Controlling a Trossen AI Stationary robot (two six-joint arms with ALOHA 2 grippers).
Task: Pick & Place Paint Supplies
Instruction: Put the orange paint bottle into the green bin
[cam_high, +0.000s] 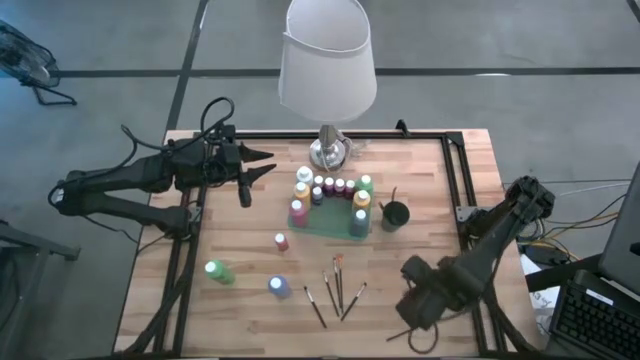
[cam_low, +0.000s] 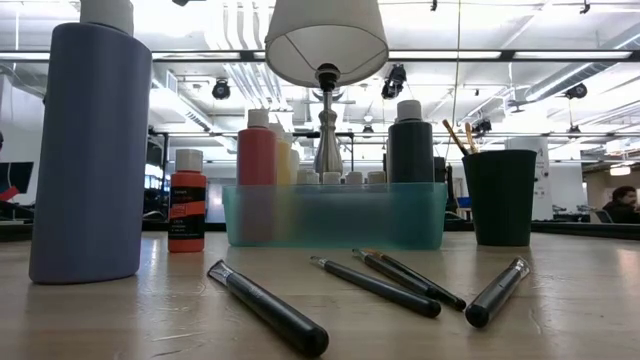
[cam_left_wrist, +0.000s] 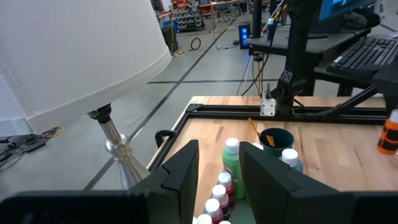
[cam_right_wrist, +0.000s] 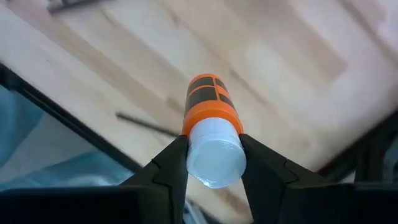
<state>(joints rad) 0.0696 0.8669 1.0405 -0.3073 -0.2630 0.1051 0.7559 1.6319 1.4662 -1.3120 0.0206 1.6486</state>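
A teal tray (cam_high: 335, 222) (cam_low: 335, 218) holds several white-capped paint bottles (cam_high: 330, 188). Beside it stands a dark cup (cam_high: 395, 213) (cam_low: 500, 195) with brushes in it. Three bottles stand loose on the table: a red one (cam_high: 281, 241), a green one (cam_high: 218, 271) and a blue one (cam_high: 279, 287). Several paintbrushes (cam_high: 335, 285) (cam_low: 380, 285) lie flat near the near edge. My left gripper (cam_high: 268, 165) (cam_left_wrist: 221, 180) is open, held above the table left of the tray. My right gripper (cam_high: 408, 318) (cam_right_wrist: 214, 162) is near the table's near right corner, shut on an orange bottle (cam_right_wrist: 208, 109). My right gripper pinches the orange bottle between its two fingers at the white cap end (cam_right_wrist: 214, 158), one finger on each side. The orange body points away from the wrist toward the wood below. The bottle appears lifted clear of the table. In the high view the gripper itself hides the bottle.
A lamp with a white shade (cam_high: 327, 60) and a silver base (cam_high: 328, 152) stands at the far edge, just behind the tray. A black metal frame (cam_high: 455, 170) runs round the table. Bare wood (cam_high: 240, 215) lies left of the tray and right of the cup.
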